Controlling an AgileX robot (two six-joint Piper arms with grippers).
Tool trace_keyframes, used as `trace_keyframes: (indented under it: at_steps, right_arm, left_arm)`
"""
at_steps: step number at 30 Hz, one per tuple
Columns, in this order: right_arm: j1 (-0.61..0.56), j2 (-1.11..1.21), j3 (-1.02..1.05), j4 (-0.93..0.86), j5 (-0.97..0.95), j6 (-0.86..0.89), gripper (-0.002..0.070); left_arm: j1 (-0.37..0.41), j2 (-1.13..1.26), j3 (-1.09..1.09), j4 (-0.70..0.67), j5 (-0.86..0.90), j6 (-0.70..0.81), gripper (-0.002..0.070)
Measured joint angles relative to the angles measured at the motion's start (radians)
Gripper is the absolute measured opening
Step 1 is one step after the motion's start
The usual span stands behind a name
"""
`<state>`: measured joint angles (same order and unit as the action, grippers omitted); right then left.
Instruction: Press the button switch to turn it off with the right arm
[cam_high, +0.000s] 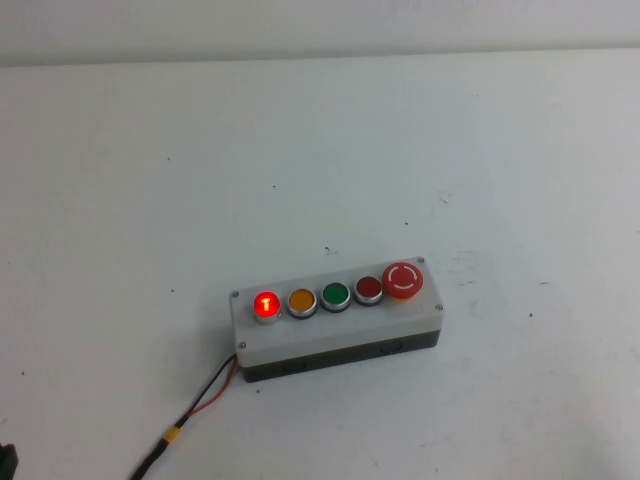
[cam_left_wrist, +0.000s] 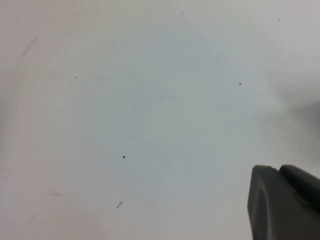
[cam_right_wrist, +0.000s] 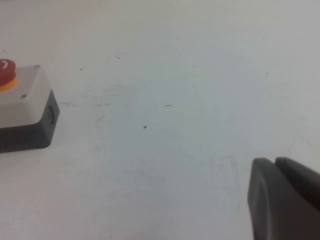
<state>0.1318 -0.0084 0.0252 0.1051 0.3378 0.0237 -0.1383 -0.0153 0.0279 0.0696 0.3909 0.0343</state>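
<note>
Right wrist view – right hand (cam_right_wrist: 285, 200), left hand (cam_left_wrist: 285, 202) touch nothing.

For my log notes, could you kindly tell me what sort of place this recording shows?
Probably a robot test bench: a bare white table, a wired grey button box with its leftmost button glowing red, and the left end effector and right end effector at their views' edges.

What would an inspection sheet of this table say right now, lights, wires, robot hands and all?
Surface: white table, faint scuffs.
Job's things: button switch glowing red, leftmost on the grey box; not yet pressed.
Clutter: nothing seen.
Grippers: left gripper over bare table; right gripper to one side of the box, touching nothing.
Cables: red and black wires leaving the box's left end.
Surroundings: pale wall behind.
</note>
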Motion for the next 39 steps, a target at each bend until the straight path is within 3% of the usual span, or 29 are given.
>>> trace_keyframes:
  at_steps: [21, 26, 32, 39]
  right_arm:
    - [0.000, 0.000, 0.000, 0.028, -0.008, 0.000, -0.0017]
    - [0.000, 0.000, 0.000, 0.180, -0.082, 0.000, -0.0017]
    - [0.000, 0.000, 0.000, 0.486, -0.257, 0.000, -0.0017]
    - [0.000, 0.000, 0.000, 0.652, -0.307, 0.000, -0.0016]
  left_arm:
    - [0.000, 0.000, 0.000, 0.000, 0.000, 0.000, -0.0002]
    - [0.000, 0.000, 0.000, 0.000, 0.000, 0.000, -0.0002]
    - [0.000, 0.000, 0.000, 0.000, 0.000, 0.000, -0.0002]
    - [0.000, 0.000, 0.000, 0.000, 0.000, 0.000, -0.0002]
